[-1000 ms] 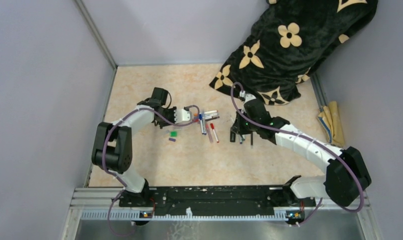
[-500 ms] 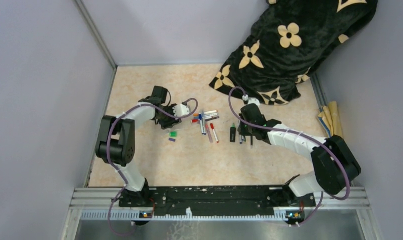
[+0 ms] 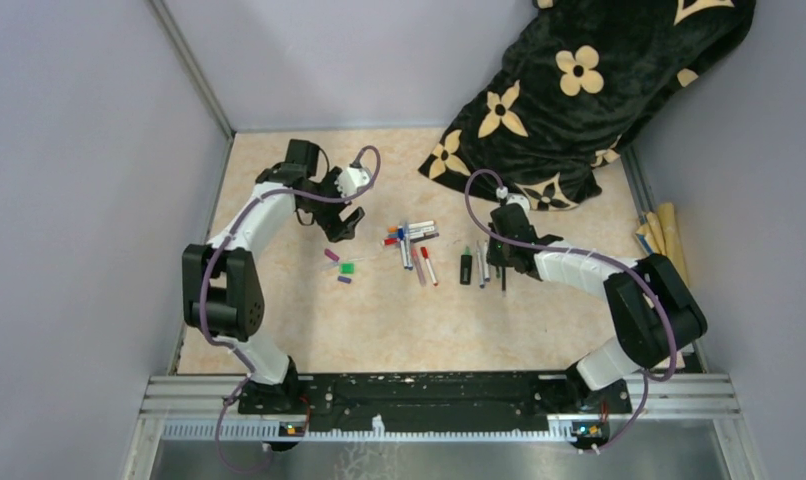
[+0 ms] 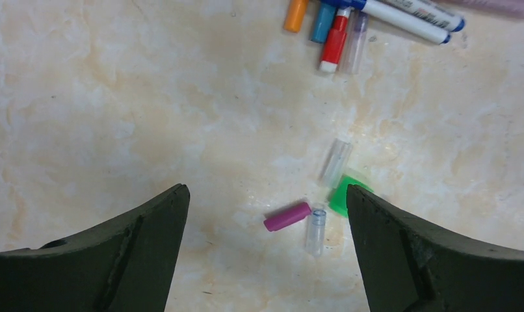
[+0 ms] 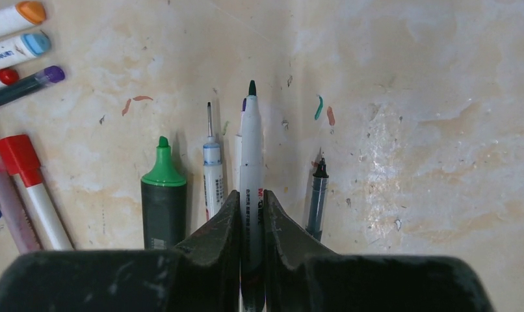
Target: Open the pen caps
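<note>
A beige marbled table (image 3: pixel 409 320) is enclosed by lilac-grey walls (image 3: pixel 79 150). A black flowered blanket (image 3: pixel 599 90) is heaped at its far right.

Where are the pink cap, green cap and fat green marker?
pink cap (image 4: pixel 287 216): left wrist view, its middle.
green cap (image 4: pixel 344 195): left wrist view, its side.
fat green marker (image 5: pixel 163 211): right wrist view, black barrel.

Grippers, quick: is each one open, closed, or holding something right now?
Left gripper: open, holding nothing.
Right gripper: closed on a white pen with a green tip.
</note>
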Available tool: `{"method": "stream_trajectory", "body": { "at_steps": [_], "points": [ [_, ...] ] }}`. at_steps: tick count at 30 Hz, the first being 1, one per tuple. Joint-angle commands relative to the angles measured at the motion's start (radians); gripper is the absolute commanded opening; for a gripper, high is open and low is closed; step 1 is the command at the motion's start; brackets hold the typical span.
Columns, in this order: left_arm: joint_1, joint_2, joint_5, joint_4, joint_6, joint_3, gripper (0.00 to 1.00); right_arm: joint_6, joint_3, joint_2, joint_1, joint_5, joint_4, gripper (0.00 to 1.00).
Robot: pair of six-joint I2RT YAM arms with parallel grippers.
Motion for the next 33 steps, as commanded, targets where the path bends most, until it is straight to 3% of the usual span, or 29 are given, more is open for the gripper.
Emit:
{"method": "stream_trajectory", "body": {
  "at_steps": [1,10,18,24,28,33],
  "points": [
    [0.019,-0.073,0.114,-0.102,-0.093,0.025,0.99,-0.018,0.003,0.034,-0.002,-0.008,0.05,0.13],
    [0.057,-0.171,0.189,-0.161,-0.141,0.034,0.99,-0.018,-0.003,0.075,-0.012,-0.014,0.067,0.29],
    [0.074,-0.223,0.218,-0.178,-0.169,0.038,0.99,-0.026,0.012,0.008,-0.012,0.0,0.018,0.31],
    [0.113,-0.225,0.228,-0.179,-0.214,0.059,0.99,-0.043,0.074,-0.079,-0.004,-0.01,-0.051,0.45],
    [0.145,-0.217,0.258,-0.195,-0.236,0.08,0.99,-0.051,0.133,-0.055,0.058,-0.01,-0.068,0.55],
    [0.197,-0.197,0.29,-0.233,-0.256,0.114,0.99,-0.066,0.229,0.058,0.169,-0.012,-0.057,0.51]
  ]
}}
